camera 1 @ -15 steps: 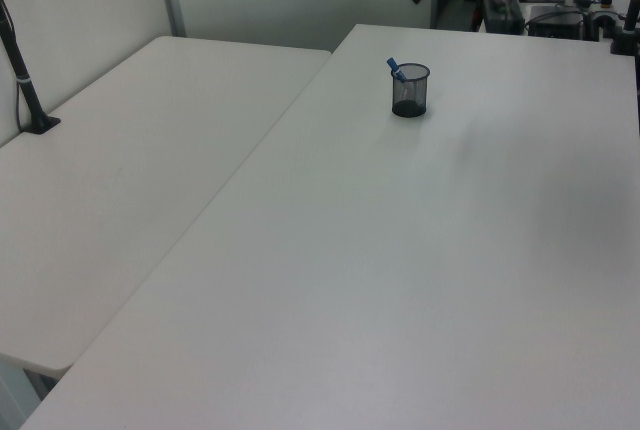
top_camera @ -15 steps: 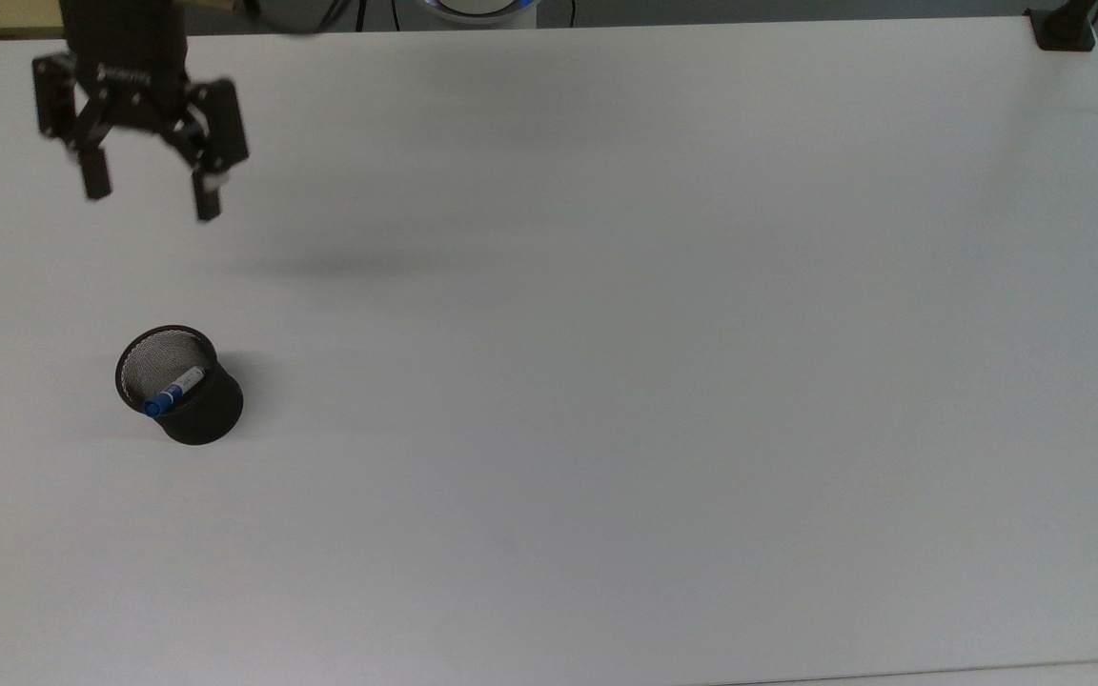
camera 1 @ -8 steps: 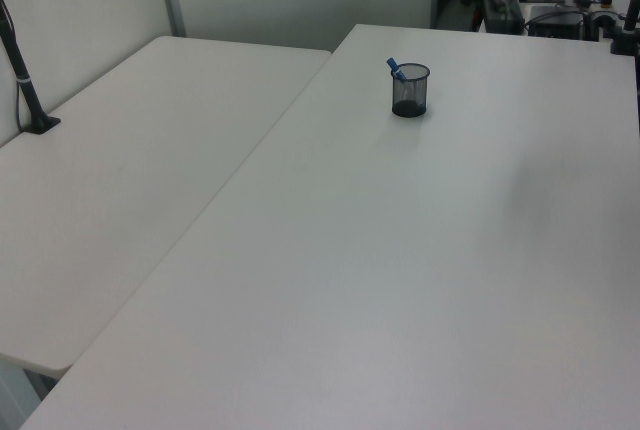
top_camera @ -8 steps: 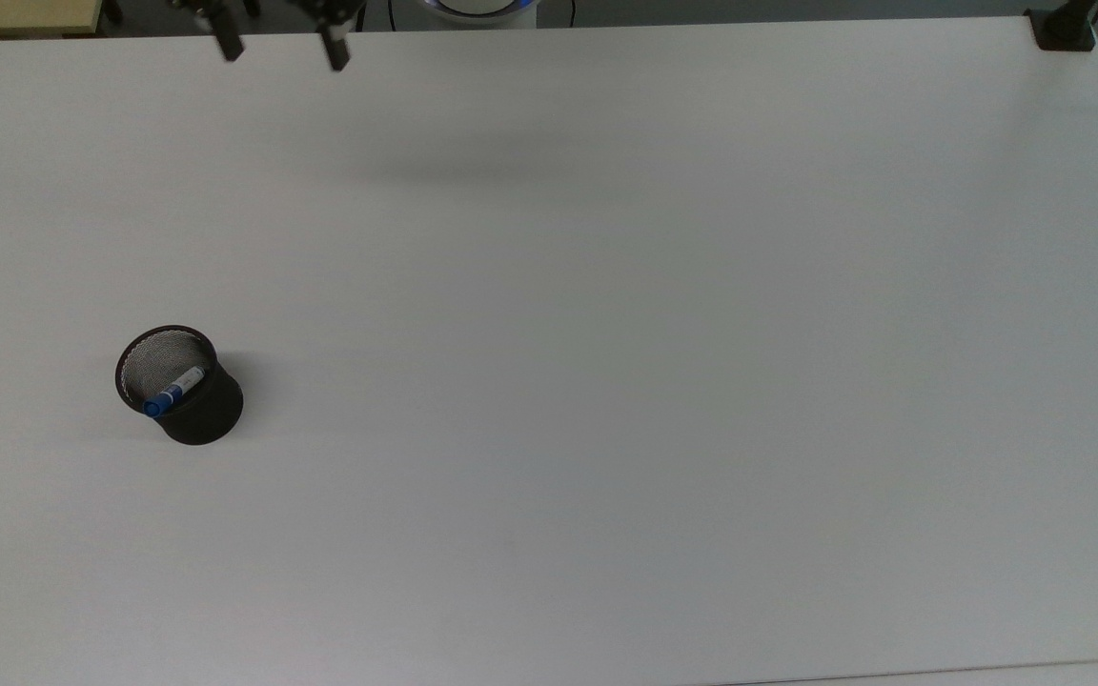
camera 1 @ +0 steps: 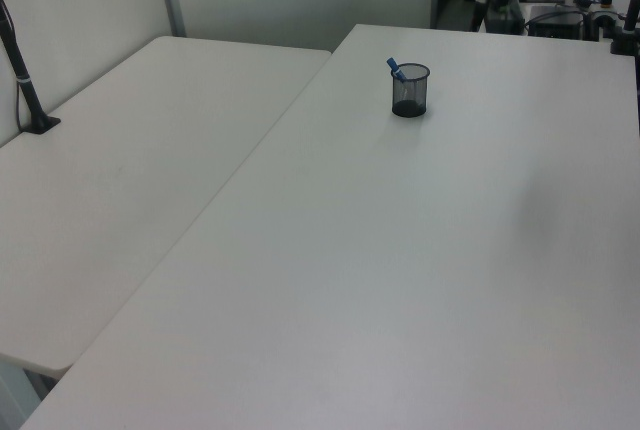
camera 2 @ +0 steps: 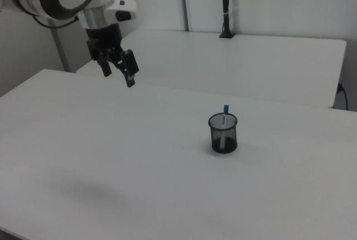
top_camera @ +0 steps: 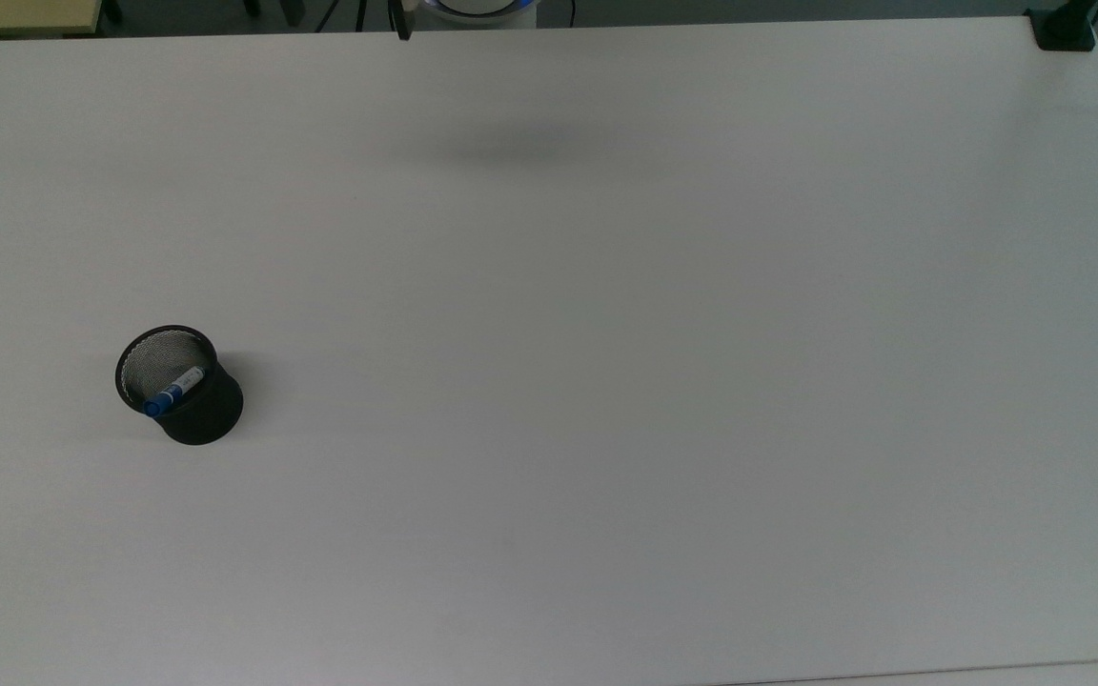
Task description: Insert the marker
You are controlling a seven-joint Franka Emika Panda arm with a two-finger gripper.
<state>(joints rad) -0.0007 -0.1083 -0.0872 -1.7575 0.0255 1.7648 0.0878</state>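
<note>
The marker [camera 2: 225, 118] stands tilted inside the black mesh cup [camera 2: 223, 134] on the white tabletop [camera 2: 139, 156], blue cap [top_camera: 153, 408] protruding above the rim. Beyond it, at the right view's upper left, the tool [camera 2: 117, 76] hangs above the tabletop, well apart from the cup, fingers spread and empty.

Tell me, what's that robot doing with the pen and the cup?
Nothing is being handled right now. The marker already stands inside the black mesh cup on the white table, its blue end poking above the rim. The gripper hangs in the air well off to the right view's left of the cup, jaws open and holding nothing. The job looks finished.
</note>
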